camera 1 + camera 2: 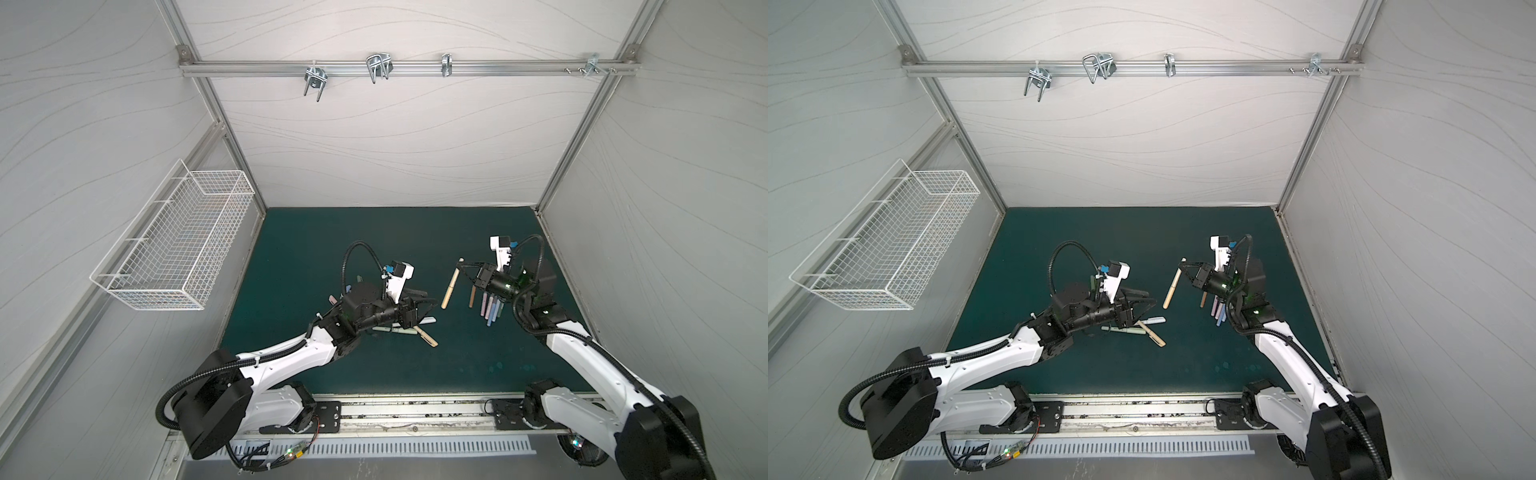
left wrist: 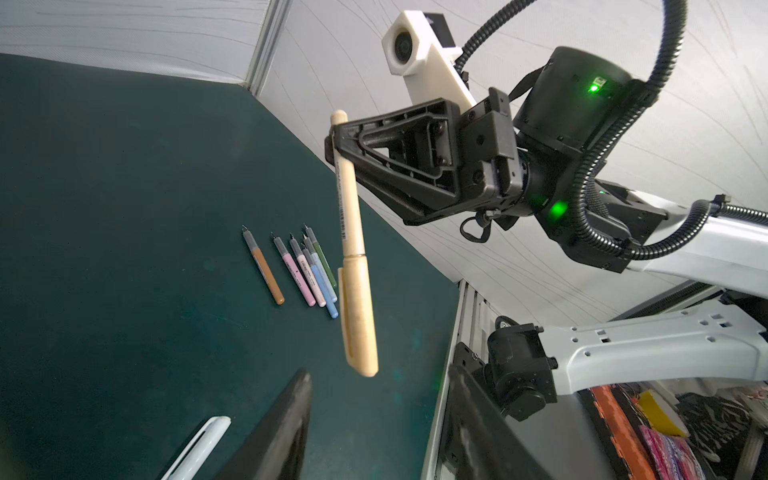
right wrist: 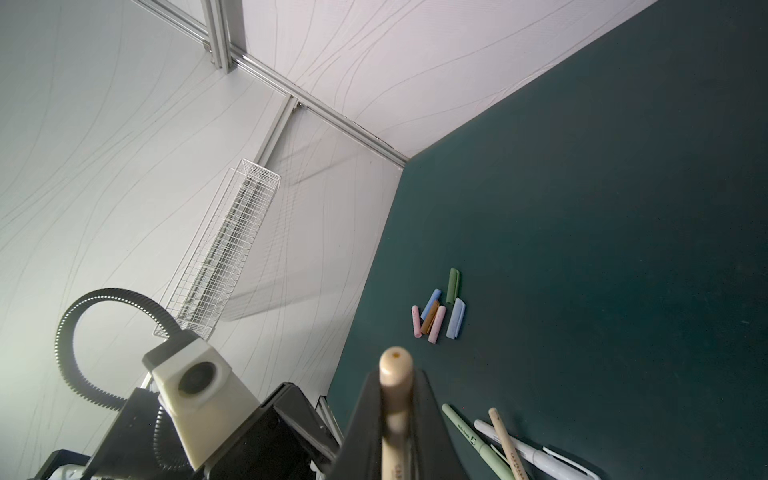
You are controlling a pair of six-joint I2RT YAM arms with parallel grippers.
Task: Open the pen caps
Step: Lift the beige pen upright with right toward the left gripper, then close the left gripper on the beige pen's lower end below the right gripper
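1. On the left of the green mat (image 1: 374, 249), the loose caps (image 3: 438, 309) lie in a small heap: pink, blue, tan and green, all off their pens.
2. The left claw (image 1: 430, 301) has its fingers (image 2: 291, 424) parted with nothing between them. It hovers above the capped pens (image 1: 415, 328), a crossed pile of green, white and tan.
3. Here's the crux: the tan pen (image 2: 353, 232) hangs in the air between the arms. Its long axis is steep and a little tilted, with the cap (image 2: 360, 320) at the low end.
4. That cap's tip sits just ahead of the left fingers, near but not touching. The left claw is the nearer one, and my read is that it must close round the cap and pull along the pen's length.
5. The pen is a matte cream-tan. A clip runs down the cap, and the seam is plain where the cap meets the barrel, fully seated.
6. The right claw (image 1: 462, 266) is clamped tight on the pen's blunt back end.
7. Under the right arm, the bare pens (image 2: 303, 274) lie in a neat row with their tips exposed.
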